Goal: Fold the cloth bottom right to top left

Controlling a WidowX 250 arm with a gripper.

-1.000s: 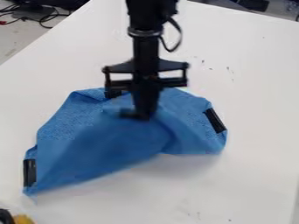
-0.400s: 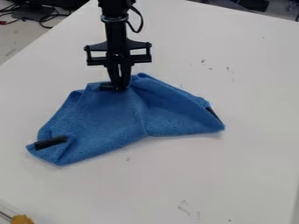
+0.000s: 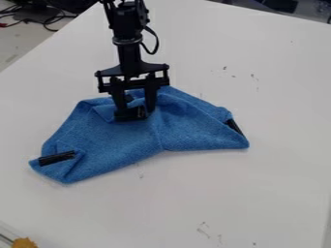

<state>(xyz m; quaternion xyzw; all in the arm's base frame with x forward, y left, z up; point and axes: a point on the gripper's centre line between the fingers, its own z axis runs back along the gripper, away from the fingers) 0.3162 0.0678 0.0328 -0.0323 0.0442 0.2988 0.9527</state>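
The blue cloth (image 3: 123, 140) lies folded over on the white table, its long lower edge running from the lower left to the right. Black strips mark its left corner, its right end and the top, where one lies by the gripper. My gripper (image 3: 134, 112) is at the cloth's upper middle, low over the folded layer, with its two fingers spread apart. Whether the fingertips touch the fabric I cannot tell.
The white table (image 3: 259, 193) reaches out around the cloth. A yellow-orange object (image 3: 24, 242) stands at the bottom left corner. Cables (image 3: 48, 17) lie beyond the table's edge at the upper left.
The gripper carried a cloth part up and to the left, then opened. The lower edge has moved upward, and the black strip near the gripper now lies slightly lower.
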